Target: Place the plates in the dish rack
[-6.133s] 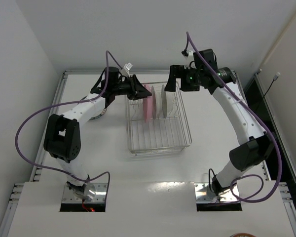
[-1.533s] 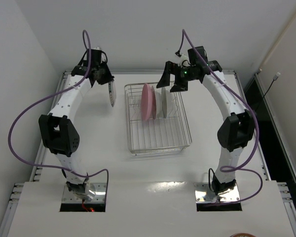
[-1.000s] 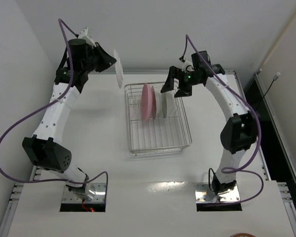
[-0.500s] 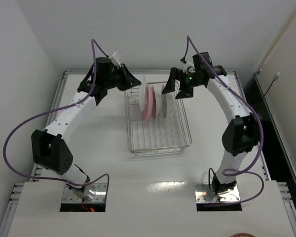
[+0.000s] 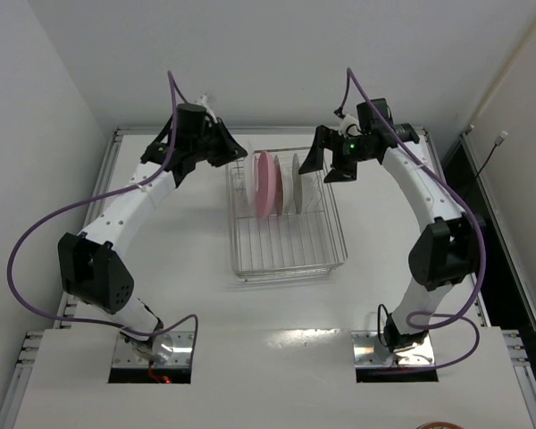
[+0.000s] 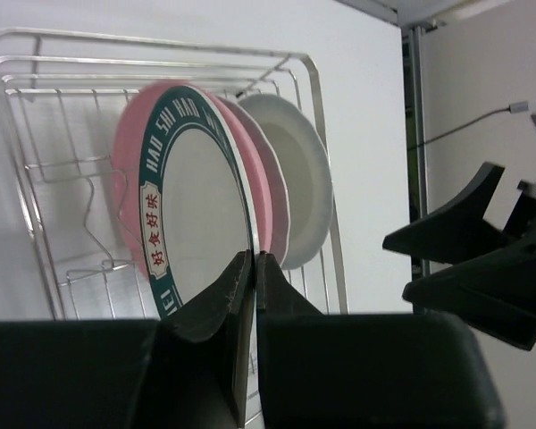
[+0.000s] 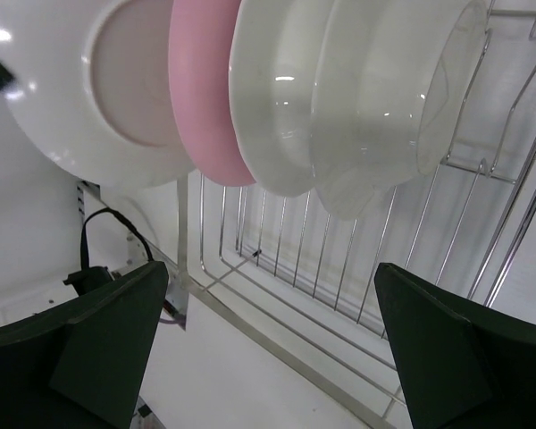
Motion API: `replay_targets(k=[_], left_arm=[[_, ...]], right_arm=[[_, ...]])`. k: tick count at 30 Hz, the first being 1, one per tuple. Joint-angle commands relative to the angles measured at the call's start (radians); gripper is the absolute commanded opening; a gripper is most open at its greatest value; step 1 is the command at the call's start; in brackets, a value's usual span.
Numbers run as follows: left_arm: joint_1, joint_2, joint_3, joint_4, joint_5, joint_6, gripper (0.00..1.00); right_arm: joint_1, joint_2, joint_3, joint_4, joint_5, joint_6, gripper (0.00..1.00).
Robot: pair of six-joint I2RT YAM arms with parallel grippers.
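Beside pink plate [image 5: 266, 183], patterned plate [image 6: 192, 214] in left jaws

From where I stand, the far end of the dish rack [image 5: 290, 255] is crowded. The pink plate [image 5: 266, 183] and white plates [image 5: 297, 183] stand on edge, close together. The left gripper [image 6: 253, 268] pinches the patterned plate [image 6: 192, 223] just beside them, and the right gripper [image 5: 326, 164] gapes at the far right rim. The rack's near half is bare wire, reachable from above, as is the table [image 5: 188, 250] on either side.
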Motion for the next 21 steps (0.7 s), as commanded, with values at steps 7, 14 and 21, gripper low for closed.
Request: replay_targets(k=[7,14,21], left_arm=[[0.002,-0.031,0.06,0.055,-0.094,0.019,0.0],[0.002,-0.049,-0.021,0.077,-0.103,-0.004,0.0],[0.002,-0.049,-0.078,0.098,-0.112,-0.013,0.0]], right_arm=[[-0.003,-0.042,-0.011,0.03,-0.004,-0.009,1.0],[-0.012,-0.051,-0.031,0.03,-0.013,-0.018,1.0],[-0.012,-0.06,-0.051,0.02,-0.013,-0.027,1.0]])
